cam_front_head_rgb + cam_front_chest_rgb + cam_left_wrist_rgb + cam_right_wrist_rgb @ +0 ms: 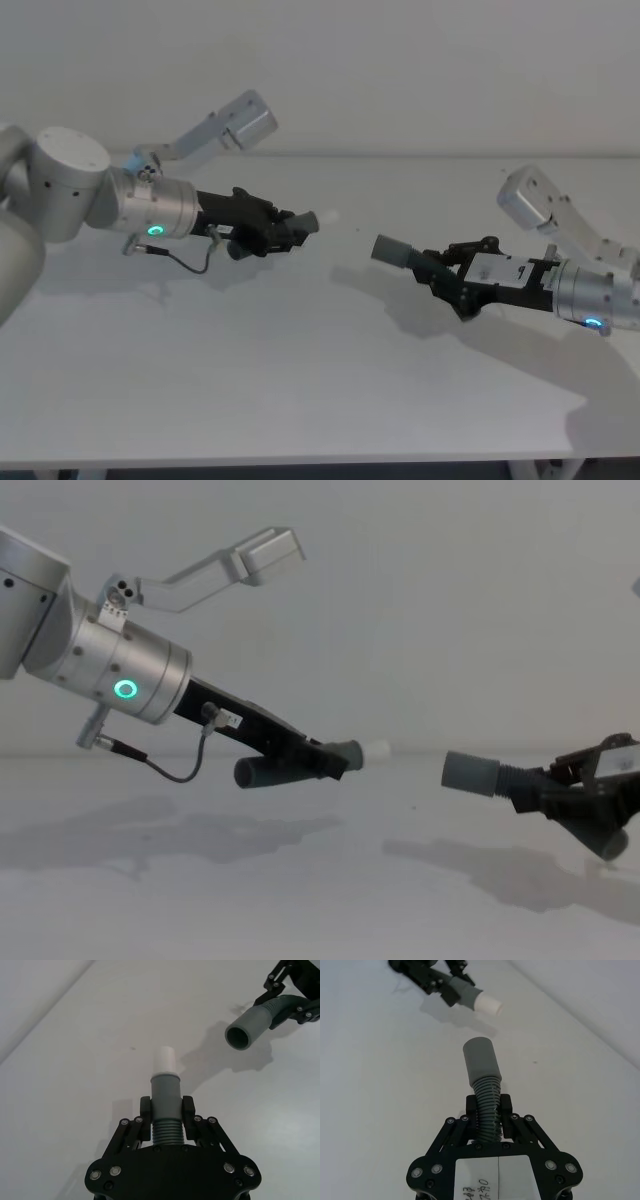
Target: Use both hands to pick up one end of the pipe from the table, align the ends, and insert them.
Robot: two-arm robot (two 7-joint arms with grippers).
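My left gripper [272, 230] is shut on the ribbed part of one grey pipe piece [165, 1089] and holds it above the white table [300, 380]. Its whitish tip [327, 216] points right. My right gripper [447, 272] is shut on the ribs of the other pipe piece [481, 1065], also held in the air. That piece's open collar end [390, 249] points left. The two ends face each other across a gap, the collar a little lower than the tip [377, 749]. In the left wrist view the hollow collar [246, 1030] sits off to one side of the tip's line.
A thin black cable [190, 262] loops under my left wrist. The table's front edge [320, 464] runs along the bottom of the head view, and a plain wall stands behind the table. Shadows of both arms fall on the surface.
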